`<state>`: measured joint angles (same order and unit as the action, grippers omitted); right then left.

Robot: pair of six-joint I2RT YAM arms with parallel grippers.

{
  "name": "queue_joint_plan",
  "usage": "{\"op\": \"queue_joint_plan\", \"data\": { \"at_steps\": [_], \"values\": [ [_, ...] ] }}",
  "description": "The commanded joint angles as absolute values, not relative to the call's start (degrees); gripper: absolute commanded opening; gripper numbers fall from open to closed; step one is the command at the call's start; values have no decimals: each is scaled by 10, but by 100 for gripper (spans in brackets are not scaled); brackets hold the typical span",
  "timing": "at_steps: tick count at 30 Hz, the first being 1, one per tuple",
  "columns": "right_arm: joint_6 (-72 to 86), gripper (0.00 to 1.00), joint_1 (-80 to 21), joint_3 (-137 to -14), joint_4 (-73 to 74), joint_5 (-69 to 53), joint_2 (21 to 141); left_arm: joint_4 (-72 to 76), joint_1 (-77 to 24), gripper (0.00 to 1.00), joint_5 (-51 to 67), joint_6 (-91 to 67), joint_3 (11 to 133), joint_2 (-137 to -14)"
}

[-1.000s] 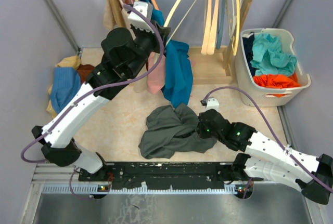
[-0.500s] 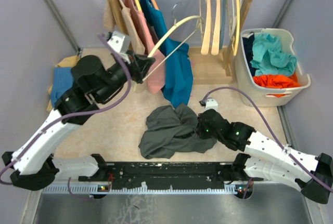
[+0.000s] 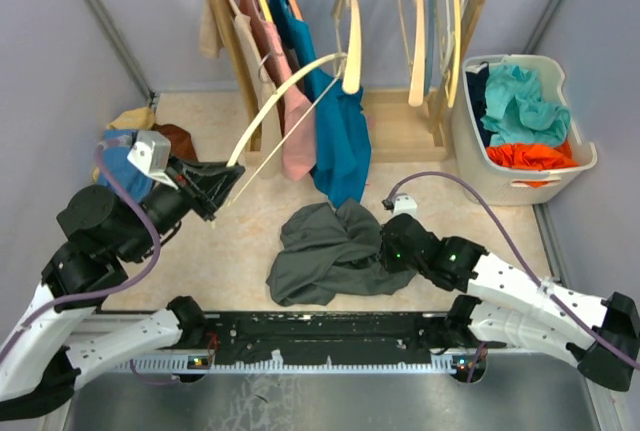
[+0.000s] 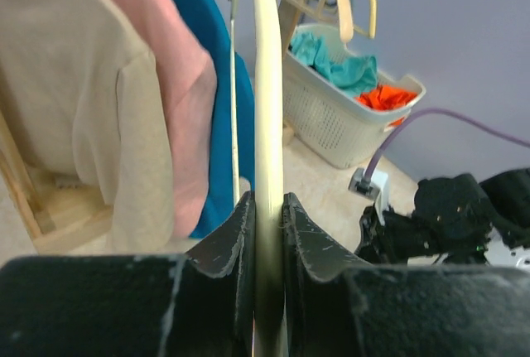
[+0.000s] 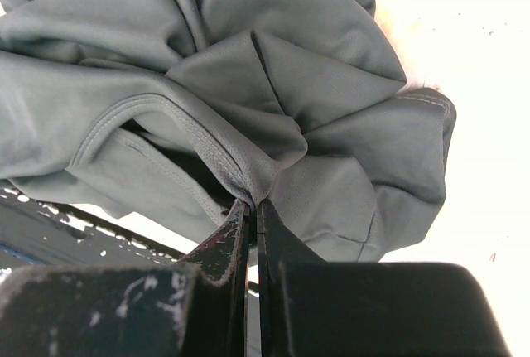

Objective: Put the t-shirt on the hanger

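The dark grey t-shirt [image 3: 325, 246] lies crumpled on the table in front of the arms. My right gripper [image 3: 385, 246] is at its right edge, shut on a fold at the ribbed collar [image 5: 207, 154]; in the right wrist view the gripper [image 5: 252, 204] pinches the t-shirt [image 5: 248, 67]. My left gripper [image 3: 215, 193] is at the left, shut on one end of the pale wooden hanger [image 3: 245, 146], which slants up and right toward the rack. In the left wrist view the hanger [image 4: 267, 108] runs straight out from between the fingers of the gripper [image 4: 267, 208].
A wooden rack [image 3: 240, 51] at the back carries a pink garment [image 3: 298, 146], a teal shirt [image 3: 340, 141] and several bare hangers [image 3: 415, 41]. A white basket [image 3: 580, 166] of clothes stands at the right. A pile of clothes [image 3: 120, 151] lies at the left wall.
My left arm has drawn back from the rack toward the near left, bringing the hanger with it. The right gripper and the t-shirt have stayed put.
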<state>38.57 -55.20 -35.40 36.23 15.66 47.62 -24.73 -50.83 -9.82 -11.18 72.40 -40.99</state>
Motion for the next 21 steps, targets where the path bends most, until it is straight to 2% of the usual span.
{"op": "queue_joint_plan", "data": {
  "at_steps": [1,8,14,18,21],
  "values": [
    [380,0,-549,-355,354,153,488,-301,-507,4,-94,-142,664,-358],
    [380,0,-543,-376,350,145,511,-345,-507,3,-73,-163,580,-263],
    [377,0,-536,-407,347,138,536,-411,-507,3,-49,-183,557,-207],
    [379,0,-537,-409,339,131,549,-396,-507,3,-51,-186,540,-160],
    [382,0,-536,-410,335,125,553,-382,-507,2,-52,-184,545,-169]
  ]
}}
